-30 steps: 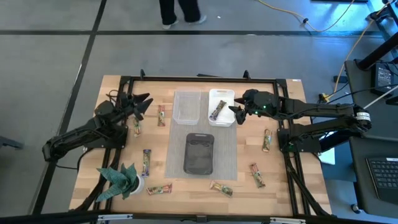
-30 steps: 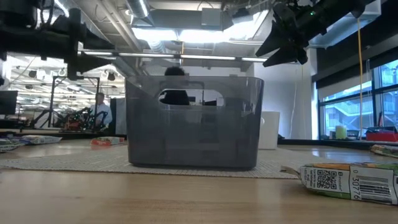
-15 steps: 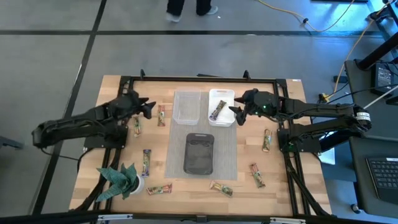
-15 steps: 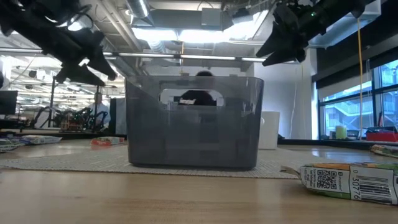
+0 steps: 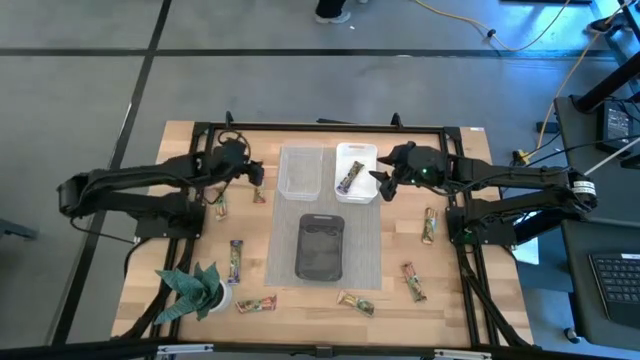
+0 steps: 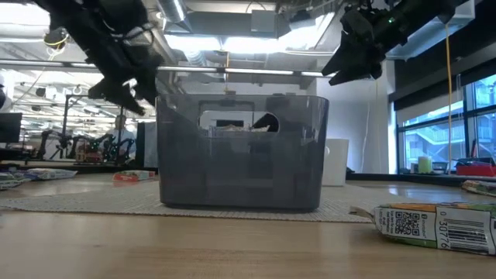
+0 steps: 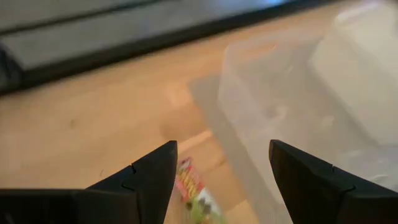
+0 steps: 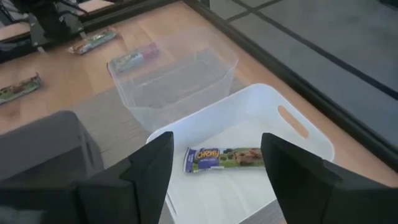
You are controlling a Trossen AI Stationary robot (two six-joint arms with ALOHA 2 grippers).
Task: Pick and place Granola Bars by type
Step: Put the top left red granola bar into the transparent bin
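While both jaws stand released, the left gripper [image 5: 252, 176] hangs over a bar [image 5: 259, 190] at ten o'clock on the wooden surface [image 5: 450, 310]; the right gripper [image 5: 379, 184] hangs by the white tray [image 5: 357, 151], one bar [image 8: 224, 157] inside. Grey floor [image 5: 80, 80] surrounds.

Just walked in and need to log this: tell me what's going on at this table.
Two robot arms are sorting granola bars into bins. The right gripper hangs open over the white bin, which holds one bar. The left gripper is open above a red-wrapped bar beside the clear bin, which looks empty, as does the dark bin. Other bars lie loose on the table.
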